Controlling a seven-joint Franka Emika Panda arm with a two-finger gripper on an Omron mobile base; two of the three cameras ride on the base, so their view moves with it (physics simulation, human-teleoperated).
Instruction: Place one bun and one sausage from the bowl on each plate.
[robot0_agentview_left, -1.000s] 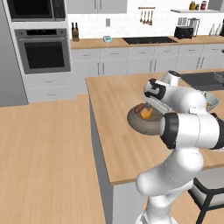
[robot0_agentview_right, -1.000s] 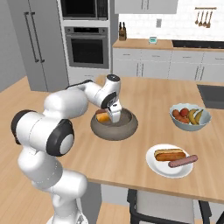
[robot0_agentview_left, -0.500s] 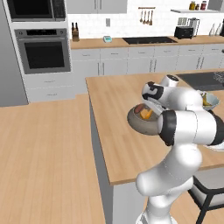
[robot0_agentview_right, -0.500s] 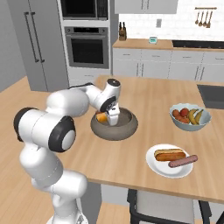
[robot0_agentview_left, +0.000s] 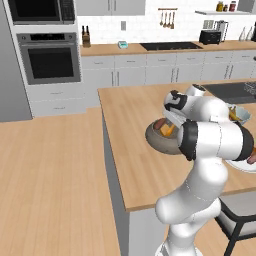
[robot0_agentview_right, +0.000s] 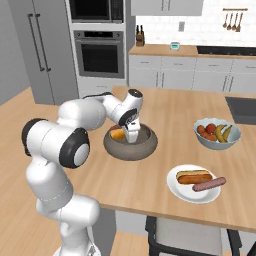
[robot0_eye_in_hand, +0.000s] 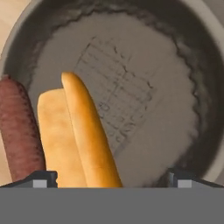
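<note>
Bun (robot0_eye_in_hand: 76, 131): lies in the dark bowl (robot0_agentview_right: 145, 147) beside the sausage (robot0_eye_in_hand: 19, 131), long axis running straight away from the gripper (robot0_eye_in_hand: 109, 177) and left of centre between its tips. Jaws spread wide, empty. Judgement: shift left before closing.

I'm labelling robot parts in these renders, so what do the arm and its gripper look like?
The arm is built of glossy white, rounded segments with dark, nearly black bands at the joints. The hand is white with a dark face. The gripper ends in two small dark finger tips, blocky, each with a paler grey patch. No cables or markings can be seen.
</note>
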